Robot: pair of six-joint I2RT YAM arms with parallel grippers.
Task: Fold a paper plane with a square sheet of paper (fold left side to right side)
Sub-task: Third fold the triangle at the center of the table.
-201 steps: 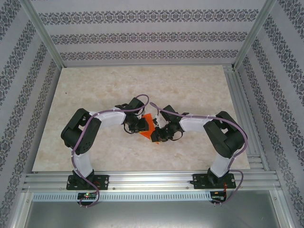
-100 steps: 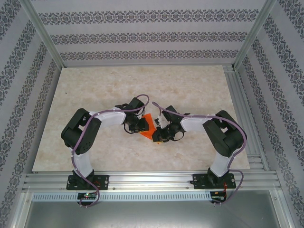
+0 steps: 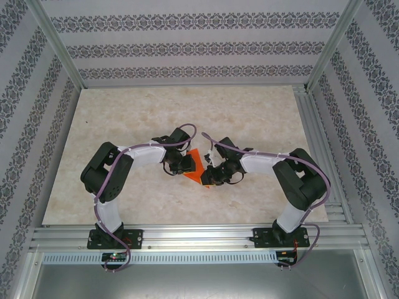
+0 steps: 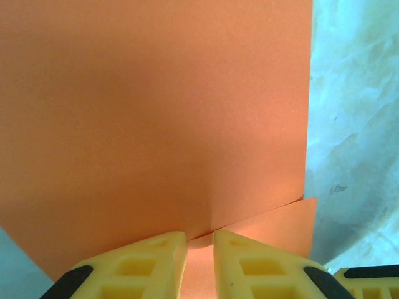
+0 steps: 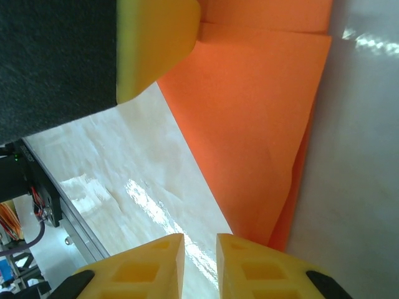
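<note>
The paper plane is a folded piece of bright orange paper [image 3: 195, 164] lying flat on the table between my two grippers. In the left wrist view the paper [image 4: 156, 112] spreads wide, with a folded layer's edge running to my left gripper [image 4: 199, 235]. Its jaws are almost together and its tips rest on the paper. My right gripper [image 5: 199, 237] hovers at the paper's narrow pointed end [image 5: 249, 124], jaws nearly together, with bare table in the slit between them. One yellow finger [image 5: 156, 43] of the left gripper touches the paper's left edge.
The marble-patterned table [image 3: 124, 124] lies open around the arms. An aluminium frame rail [image 3: 187, 237] runs along the near edge and another rail [image 3: 315, 137] along the right side. Patterned walls enclose the back and sides.
My right arm has shifted slightly, its elbow swinging right and its gripper edging along the paper's near tip. The left arm and the paper have stayed in place.
</note>
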